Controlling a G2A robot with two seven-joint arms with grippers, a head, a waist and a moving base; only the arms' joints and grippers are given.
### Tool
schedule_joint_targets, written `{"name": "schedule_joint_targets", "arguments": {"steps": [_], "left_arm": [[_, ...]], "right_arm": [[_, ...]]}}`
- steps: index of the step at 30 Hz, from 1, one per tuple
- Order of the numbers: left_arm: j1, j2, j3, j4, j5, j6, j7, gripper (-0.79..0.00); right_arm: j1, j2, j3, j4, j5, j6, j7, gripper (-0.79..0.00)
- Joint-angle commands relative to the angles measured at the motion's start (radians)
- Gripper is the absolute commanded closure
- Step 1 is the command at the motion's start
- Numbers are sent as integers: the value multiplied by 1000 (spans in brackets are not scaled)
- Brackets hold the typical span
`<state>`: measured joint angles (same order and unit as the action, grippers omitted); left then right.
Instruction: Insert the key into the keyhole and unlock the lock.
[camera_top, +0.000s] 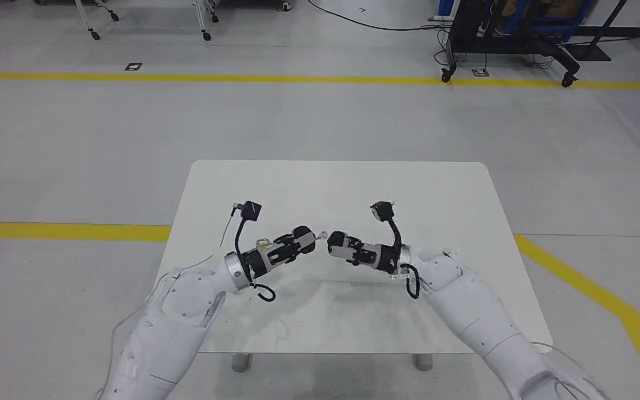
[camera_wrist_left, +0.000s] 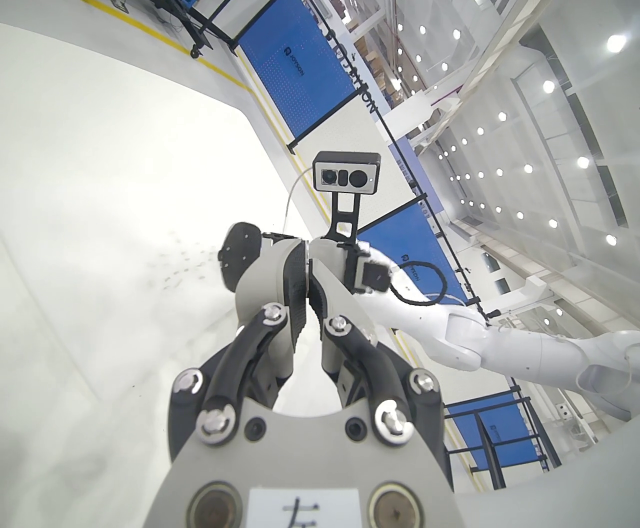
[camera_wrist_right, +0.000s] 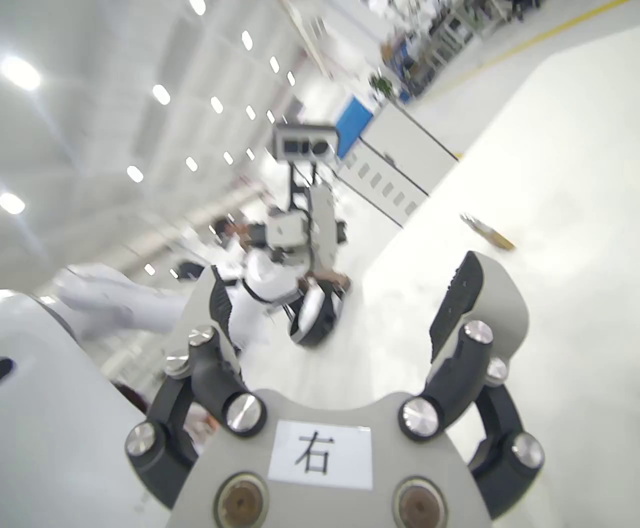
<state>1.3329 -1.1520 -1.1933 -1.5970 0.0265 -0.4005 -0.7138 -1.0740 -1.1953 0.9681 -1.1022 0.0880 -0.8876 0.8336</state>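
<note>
A small brass piece (camera_wrist_right: 487, 231), lock or key not to be told, is seen on the table (camera_top: 430, 190), apart from the left gripper (camera_wrist_left: 306, 255), whose fingers are pressed together; facing it, the right gripper (camera_wrist_right: 342, 280) is held spread open.

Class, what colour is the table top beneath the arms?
The table is plain white, clearest in the top view.

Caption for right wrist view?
Open right gripper over the white table, a small brass-coloured object lying on it beyond.

Smooth matt white table (camera_top: 440, 190); black ribbed pads (camera_wrist_right: 462, 295).
</note>
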Motion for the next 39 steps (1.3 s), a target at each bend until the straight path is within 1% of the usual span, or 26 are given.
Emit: {"name": "schedule_joint_targets", "arguments": {"steps": [1, 3, 5, 9, 11, 12, 14, 19, 21, 27, 34, 39], "left_arm": [[-3, 4, 5, 0, 20, -5, -49, 0], [-6, 5, 17, 0, 16, -15, -87, 0], [-13, 6, 28, 2, 0, -25, -123, 0], [-23, 9, 38, 13, -18, -29, -166, 0], [-25, 10, 43, 13, -30, -34, -183, 0], [-26, 11, 44, 13, -35, -37, -193, 0], [-27, 12, 45, 14, -40, -40, -202, 0], [-29, 16, 47, 15, -51, -50, -210, 0], [-30, 17, 51, 15, -51, -52, -219, 0], [-35, 20, 62, 18, -52, -55, -228, 0], [-39, 24, 67, 19, -48, -54, -226, 0], [-40, 26, 73, 18, -40, -53, -221, 0]], "right_arm": [[-23, 28, 57, -30, -65, -11, 70, -785], [-40, 57, 100, -85, -82, 37, 136, -785], [-68, 80, 130, -143, -66, 74, 173, -785], [-113, 109, 136, -222, 38, 104, 203, -779], [-114, 117, 112, -233, 78, 116, 215, -665], [-110, 120, 98, -231, 91, 119, 218, -643], [-94, 123, 69, -221, 103, 117, 216, -566], [-57, 132, 15, -183, 136, 92, 191, -548], [-44, 135, -1, -171, 149, 86, 185, -523], [-14, 148, -54, -155, 195, 81, 180, -391], [18, 159, -116, -142, 238, 69, 168, -372], [36, 168, -154, -135, 272, 57, 156, -379]]}}
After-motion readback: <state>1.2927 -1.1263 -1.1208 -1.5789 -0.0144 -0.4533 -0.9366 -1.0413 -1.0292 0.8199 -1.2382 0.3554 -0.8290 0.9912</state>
